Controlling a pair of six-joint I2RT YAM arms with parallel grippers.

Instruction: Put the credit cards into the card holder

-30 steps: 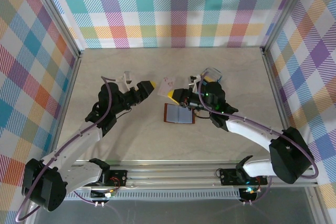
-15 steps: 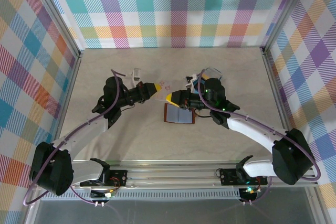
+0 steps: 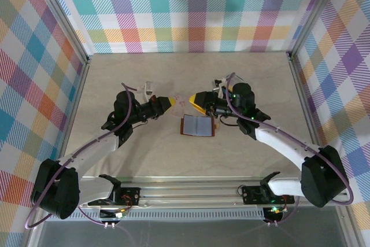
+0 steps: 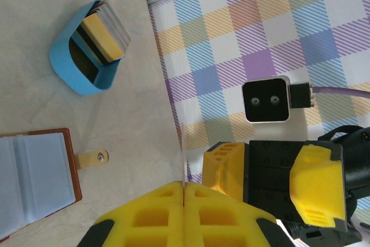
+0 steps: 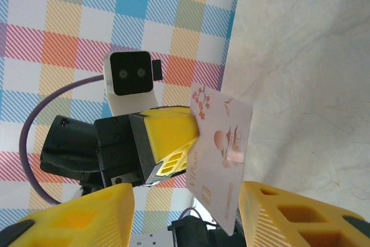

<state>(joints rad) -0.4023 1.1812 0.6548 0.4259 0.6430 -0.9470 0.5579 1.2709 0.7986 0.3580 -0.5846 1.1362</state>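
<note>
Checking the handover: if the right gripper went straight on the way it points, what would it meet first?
Probably the whitish credit card that the left gripper pinches. It stands ahead, in line with the gap of the open right gripper. Depth is unclear.

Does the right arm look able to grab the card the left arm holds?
Probably yes: the card, pinched by the left gripper, stands just ahead of the open right gripper, nothing between them.

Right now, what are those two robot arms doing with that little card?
The left gripper pinches a thin whitish plastic card with pink pictures. The right gripper is open, its fingers either side of the card, perhaps to take it. The brown leather wallet lies open nearby; more cards sit in the blue plastic tray.
</note>
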